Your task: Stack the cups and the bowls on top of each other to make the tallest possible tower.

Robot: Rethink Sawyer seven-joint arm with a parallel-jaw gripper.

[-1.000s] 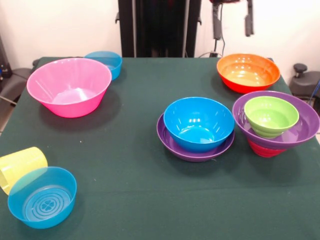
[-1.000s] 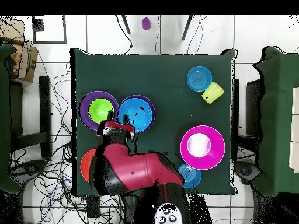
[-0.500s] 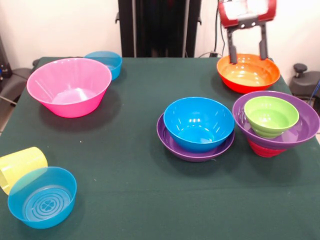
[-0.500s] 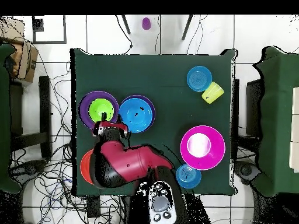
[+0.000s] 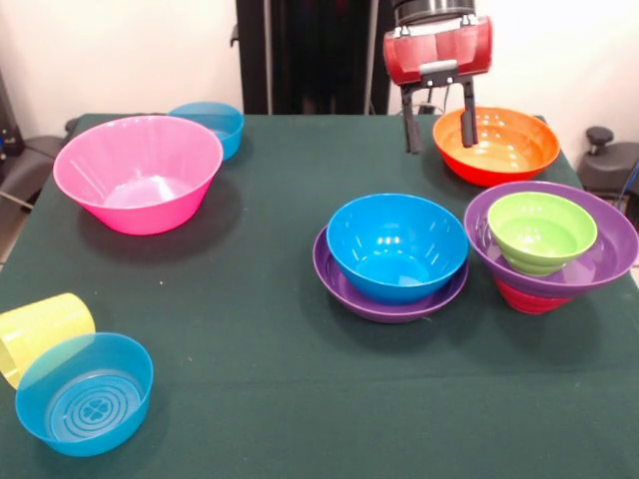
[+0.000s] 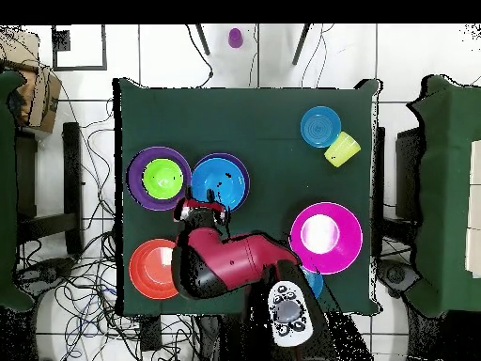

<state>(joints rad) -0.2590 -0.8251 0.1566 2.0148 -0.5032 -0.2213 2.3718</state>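
My gripper (image 5: 437,147) hangs open and empty at the far right of the table; its jaws are high above the back edge of the blue bowl, clear of the orange bowl (image 5: 504,145). In the overhead view the gripper (image 6: 204,209) shows just below the blue bowl (image 6: 219,181). The blue bowl (image 5: 396,244) sits in a wide purple bowl (image 5: 344,289). A green bowl (image 5: 540,232) sits in another purple bowl (image 5: 611,249) on a red bowl (image 5: 524,297). A ribbed yellow cup (image 5: 40,329) lies on its side against a translucent blue bowl (image 5: 85,392).
A large pink bowl (image 5: 137,172) stands at the left, with a second translucent blue bowl (image 5: 215,122) behind it. A purple cup (image 6: 235,38) lies on the floor beyond the table. The green table (image 5: 260,379) has room in the middle and front.
The gripper came down near the back edge of the blue bowl, barely moving sideways. The bowls and cup have not moved.
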